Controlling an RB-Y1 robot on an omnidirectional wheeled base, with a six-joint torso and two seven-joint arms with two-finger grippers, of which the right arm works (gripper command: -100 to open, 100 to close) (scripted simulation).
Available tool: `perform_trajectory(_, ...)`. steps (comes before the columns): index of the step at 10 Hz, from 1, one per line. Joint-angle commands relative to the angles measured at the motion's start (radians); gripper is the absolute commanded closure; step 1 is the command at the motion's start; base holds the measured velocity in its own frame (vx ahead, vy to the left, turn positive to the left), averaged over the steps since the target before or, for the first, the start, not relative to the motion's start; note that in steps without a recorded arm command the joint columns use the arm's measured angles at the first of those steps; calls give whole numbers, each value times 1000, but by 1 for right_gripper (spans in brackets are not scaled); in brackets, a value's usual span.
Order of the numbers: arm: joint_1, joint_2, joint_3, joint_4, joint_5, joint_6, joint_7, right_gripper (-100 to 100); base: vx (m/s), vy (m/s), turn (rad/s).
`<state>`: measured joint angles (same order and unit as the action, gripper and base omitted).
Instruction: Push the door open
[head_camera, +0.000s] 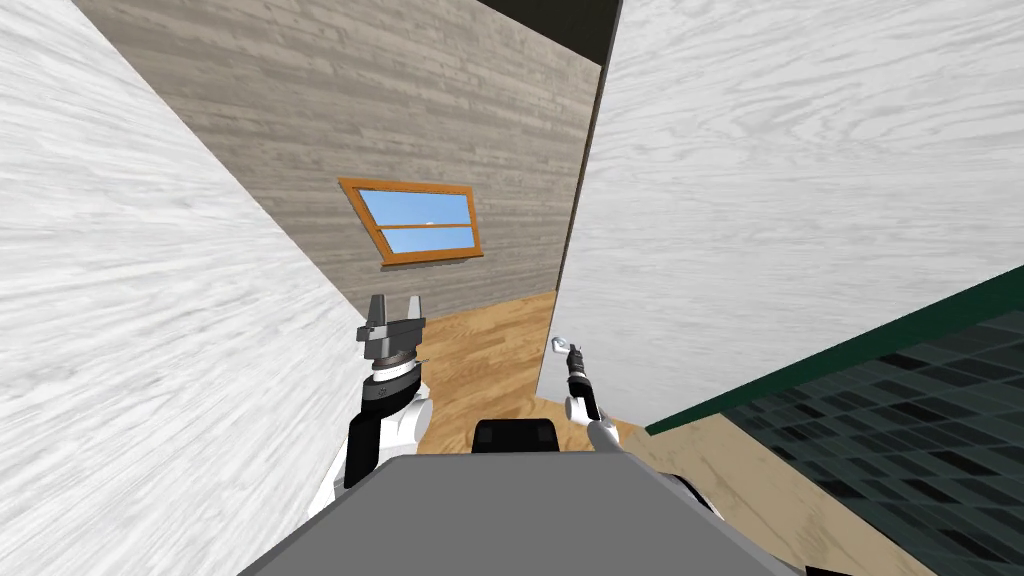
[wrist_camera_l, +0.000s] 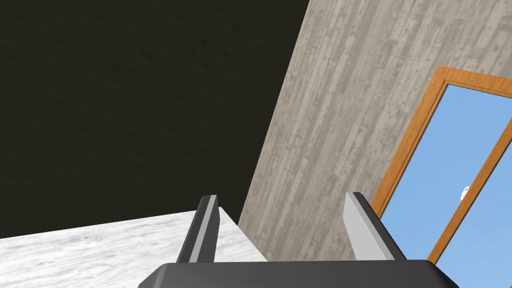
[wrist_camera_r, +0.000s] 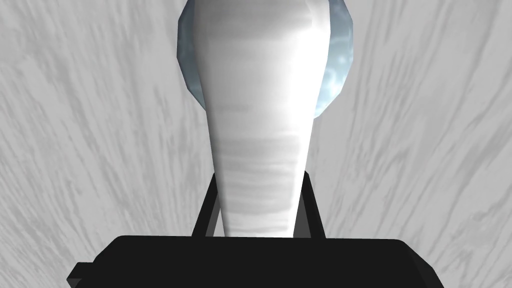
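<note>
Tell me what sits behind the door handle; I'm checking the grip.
Behind the handle a round bluish-grey plate shows at both sides, flat on the white door. The handle covers the plate's middle. The right claw is shut on the handle.

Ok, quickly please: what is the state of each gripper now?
Left gripper: open, holding nothing.
Right gripper: closed on the door handle.

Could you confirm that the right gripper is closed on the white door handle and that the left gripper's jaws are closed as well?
Not quite: on the left gripper the jaws stand open, holding nothing, as the left wrist view shows. The right gripper is indeed closed on the white door handle.
</note>
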<state>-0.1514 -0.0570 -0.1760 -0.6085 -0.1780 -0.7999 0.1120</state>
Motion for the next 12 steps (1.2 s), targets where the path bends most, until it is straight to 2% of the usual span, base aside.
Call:
perform_trajectory(1,2,-11,-17,-21,-9,4,8,100,168,34,-20)
perform_trajectory(7,5,-33,-74,-21,-45,1,29,100,194,29,-45)
perform_trajectory(8,5,-33,-74,-21,-45,1,29,100,149,25,0)
perform_trajectory(10,7,-38,-106,-21,-66,-2,40,100,214,54,-71)
perform_trajectory(12,7,-38,-106,-21,-66,-2,40,100,97,22,-33)
